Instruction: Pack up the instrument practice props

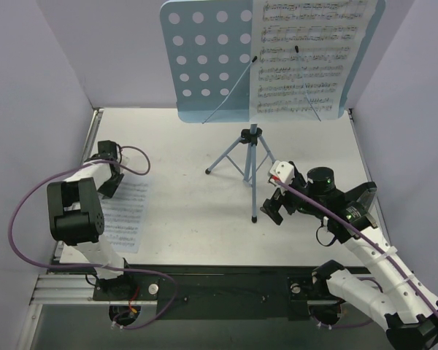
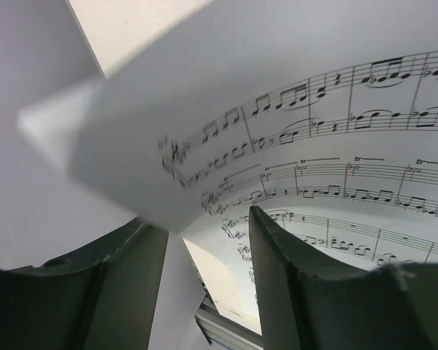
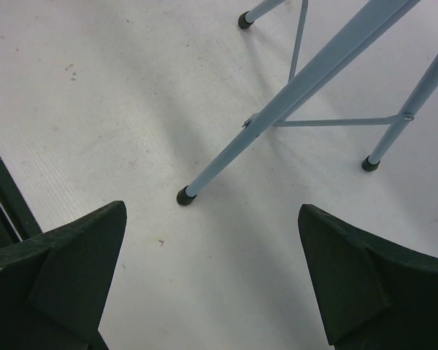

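The light-blue hole-punched music stand [image 1: 204, 58] stands at the back on its thin tripod [image 1: 237, 157], with a sheet-music page [image 1: 303, 58] on its right half. A second page [image 1: 128, 211] lies at the left. My left gripper [image 1: 108, 184] is at that page's far corner. In the left wrist view the page [image 2: 314, 146] is curled up and its edge runs between the jaws of the left gripper [image 2: 201, 219], which stand partly apart. My right gripper [image 1: 272, 209] is open and empty [image 3: 212, 210], just short of the nearest tripod foot [image 3: 185, 195]. The metronome is out of view.
Pale walls close in the table on the left, right and back. A black mounting rail [image 1: 219, 288] runs along the near edge, and an aluminium frame [image 2: 226, 328] shows below the left gripper. Purple cables [image 1: 29, 204] loop off both arms.
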Robot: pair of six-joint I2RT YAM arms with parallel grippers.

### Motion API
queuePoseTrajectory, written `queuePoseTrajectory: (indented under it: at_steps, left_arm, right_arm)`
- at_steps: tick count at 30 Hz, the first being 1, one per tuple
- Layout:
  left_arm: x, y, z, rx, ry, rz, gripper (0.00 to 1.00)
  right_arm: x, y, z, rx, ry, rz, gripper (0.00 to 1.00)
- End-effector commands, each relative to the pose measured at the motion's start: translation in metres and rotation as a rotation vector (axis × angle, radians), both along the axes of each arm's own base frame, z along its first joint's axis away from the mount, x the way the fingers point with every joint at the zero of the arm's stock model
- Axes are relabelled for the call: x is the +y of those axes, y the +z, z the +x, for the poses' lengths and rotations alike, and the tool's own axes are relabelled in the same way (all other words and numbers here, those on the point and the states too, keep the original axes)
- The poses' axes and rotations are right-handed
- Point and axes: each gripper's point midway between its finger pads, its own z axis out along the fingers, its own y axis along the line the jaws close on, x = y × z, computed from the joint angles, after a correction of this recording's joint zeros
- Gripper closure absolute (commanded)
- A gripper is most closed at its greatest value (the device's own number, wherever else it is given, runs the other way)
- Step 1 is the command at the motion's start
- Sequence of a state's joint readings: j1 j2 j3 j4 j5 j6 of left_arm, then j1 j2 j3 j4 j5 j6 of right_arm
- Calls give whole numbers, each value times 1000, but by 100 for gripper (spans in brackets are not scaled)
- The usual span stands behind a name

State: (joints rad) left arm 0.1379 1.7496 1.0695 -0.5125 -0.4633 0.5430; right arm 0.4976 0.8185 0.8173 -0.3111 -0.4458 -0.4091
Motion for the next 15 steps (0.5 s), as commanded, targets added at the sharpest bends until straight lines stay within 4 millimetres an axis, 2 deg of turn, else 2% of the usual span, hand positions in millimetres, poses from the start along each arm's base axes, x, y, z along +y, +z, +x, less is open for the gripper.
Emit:
queuePoseTrajectory:
  at_steps: [1, 2, 8, 10, 11, 12, 14, 15]
  left_arm:
    - [9, 23, 14, -88, 11, 34, 42]
    - [8, 28, 17, -103, 13, 33, 38]
    - [1, 59, 23, -198, 27, -8, 37]
    - [0, 65, 17, -207, 21, -15, 33]
    - [-1, 74, 15, -231, 17, -12, 33]
    - [-3, 73, 10, -229, 6, -24, 33]
    - [-15, 86, 1, -265, -18, -81, 33]
    - [-20, 101, -7, -313, -10, -102, 33]
  right_arm:
    - [7, 18, 3, -25, 18, 39, 2]
    - [7, 18, 3, -26, 19, 39, 2]
    - [10, 20, 10, -20, 0, 55, 2]
    - [12, 19, 14, -13, -4, 58, 2]
    - [15, 16, 15, 1, 5, 58, 2]
    - [17, 18, 16, 0, 13, 64, 2]
    - [22, 17, 17, 22, 26, 70, 2]
    - [23, 17, 17, 28, 29, 73, 2]
